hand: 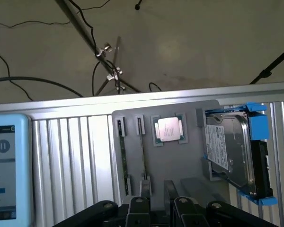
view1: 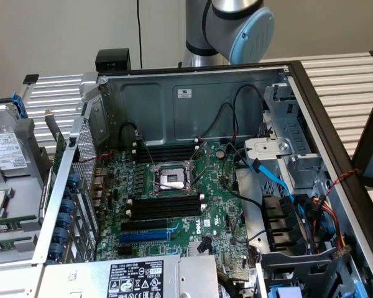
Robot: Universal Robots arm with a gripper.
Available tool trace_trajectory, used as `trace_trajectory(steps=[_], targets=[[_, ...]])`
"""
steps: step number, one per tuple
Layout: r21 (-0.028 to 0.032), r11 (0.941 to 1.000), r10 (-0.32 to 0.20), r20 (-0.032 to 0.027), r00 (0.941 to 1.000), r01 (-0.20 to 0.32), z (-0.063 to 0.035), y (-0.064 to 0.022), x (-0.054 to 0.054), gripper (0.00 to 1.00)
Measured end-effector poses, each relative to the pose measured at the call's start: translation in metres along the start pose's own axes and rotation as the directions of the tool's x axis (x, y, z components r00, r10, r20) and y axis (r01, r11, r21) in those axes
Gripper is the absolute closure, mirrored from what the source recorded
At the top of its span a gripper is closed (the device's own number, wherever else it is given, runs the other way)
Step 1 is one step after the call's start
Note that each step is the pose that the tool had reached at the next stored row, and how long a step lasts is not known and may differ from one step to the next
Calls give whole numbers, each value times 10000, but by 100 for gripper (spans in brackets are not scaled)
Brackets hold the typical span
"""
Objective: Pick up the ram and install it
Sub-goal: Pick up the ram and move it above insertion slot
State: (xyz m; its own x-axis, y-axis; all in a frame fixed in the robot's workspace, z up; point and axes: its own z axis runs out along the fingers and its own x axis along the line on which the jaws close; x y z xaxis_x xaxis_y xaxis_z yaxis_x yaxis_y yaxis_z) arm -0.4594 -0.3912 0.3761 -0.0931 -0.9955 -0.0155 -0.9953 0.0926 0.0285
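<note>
The long narrow green ram stick (hand: 142, 151) stands on edge in a slot of the grey plastic tray (hand: 180, 163), beside a square silver processor (hand: 169, 128). The black gripper (hand: 157, 188) is near the stick's end, jaws parted, holding nothing.

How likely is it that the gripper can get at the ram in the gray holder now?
Probably yes. The ram stands on edge in the gray holder with nothing over it, and the open gripper hangs close to one end. A second stick stands apart beside it.
</note>
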Motion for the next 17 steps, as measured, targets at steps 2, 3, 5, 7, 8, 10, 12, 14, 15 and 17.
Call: trace_trajectory(steps=[2,3,5,7,8,10,12,14,15,17], targets=[[2,10000,0,0,10000,0,0,0,0,74],[2,10000,0,0,10000,0,0,0,0,74],[4,10000,0,0,10000,0,0,0,0,74],[6,10000,0,1,10000,0,2,1,1,74],[9,10000,-6,1,10000,6,9,1,4,74],[22,10000,-50,1,10000,50,34,-2,13,74],[22,10000,-93,-1,10000,93,70,-4,25,74],[21,9999,-126,-2,9999,126,106,-4,29,74],[21,9999,-143,-2,9999,143,125,-5,31,74],[21,9999,-167,-2,9999,167,161,-7,33,74]])
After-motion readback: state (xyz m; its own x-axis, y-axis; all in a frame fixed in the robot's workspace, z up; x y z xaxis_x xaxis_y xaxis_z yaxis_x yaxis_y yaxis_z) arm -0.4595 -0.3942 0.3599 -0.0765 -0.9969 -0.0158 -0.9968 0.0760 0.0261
